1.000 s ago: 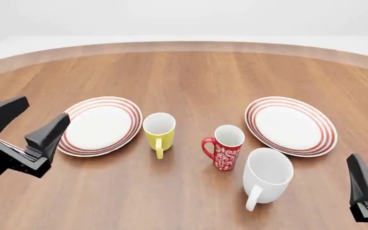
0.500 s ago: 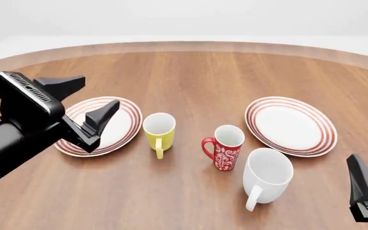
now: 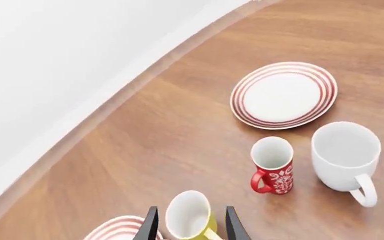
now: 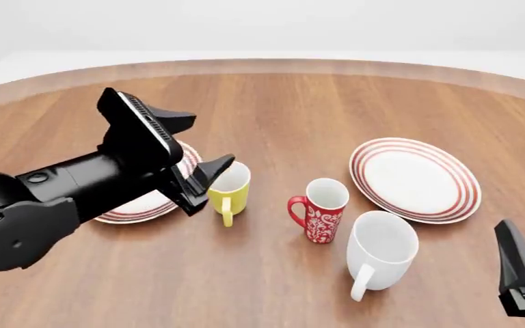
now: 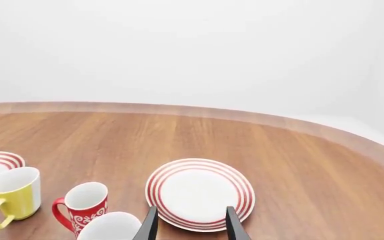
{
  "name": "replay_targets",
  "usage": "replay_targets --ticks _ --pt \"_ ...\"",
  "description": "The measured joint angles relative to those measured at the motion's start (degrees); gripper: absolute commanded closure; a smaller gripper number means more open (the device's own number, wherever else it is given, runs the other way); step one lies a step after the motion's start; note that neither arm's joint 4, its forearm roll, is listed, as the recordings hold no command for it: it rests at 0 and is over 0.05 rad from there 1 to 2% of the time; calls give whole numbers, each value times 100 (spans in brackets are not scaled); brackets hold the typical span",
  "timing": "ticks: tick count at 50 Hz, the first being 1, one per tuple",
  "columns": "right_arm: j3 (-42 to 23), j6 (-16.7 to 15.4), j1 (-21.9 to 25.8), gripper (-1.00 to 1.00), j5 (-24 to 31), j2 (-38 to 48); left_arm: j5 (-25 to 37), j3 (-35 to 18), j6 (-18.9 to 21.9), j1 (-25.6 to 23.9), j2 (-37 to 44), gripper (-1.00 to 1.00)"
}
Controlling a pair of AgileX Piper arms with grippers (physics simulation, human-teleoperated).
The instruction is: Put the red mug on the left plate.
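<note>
The red mug (image 4: 320,208) with white swirls stands upright at mid-table, handle to the left; it also shows in the left wrist view (image 3: 272,167) and the right wrist view (image 5: 85,205). The left plate (image 4: 133,208) is mostly hidden under my left arm; a sliver of it shows in the left wrist view (image 3: 120,227). My left gripper (image 4: 194,145) is open and empty, above the plate's right rim, next to the yellow mug (image 4: 229,188) and left of the red mug. My right gripper (image 4: 518,266) is open and empty at the front right.
The yellow mug (image 3: 188,217) shows between my left gripper's fingers (image 3: 150,225) but lower. A bigger white mug (image 4: 381,249) stands just right of and nearer than the red mug. The right plate (image 4: 415,179) lies at the right.
My left arm has swung from the table's left edge to the right and forward, over the left plate, toward the yellow mug. The right arm and all mugs have not moved.
</note>
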Motion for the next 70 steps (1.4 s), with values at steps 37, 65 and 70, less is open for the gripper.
replay_targets --ticks 37,65,70 --pt "-6 -43 -10 -100 -53 0 1173 -1002 -247 -942 1189 -100" --pt "-12 -36 -31 -100 -52 0 1237 -1058 -177 -1192 1815 -100" --pt "-22 -38 -27 -100 -47 0 1184 -1080 -168 -1216 1919 -100"
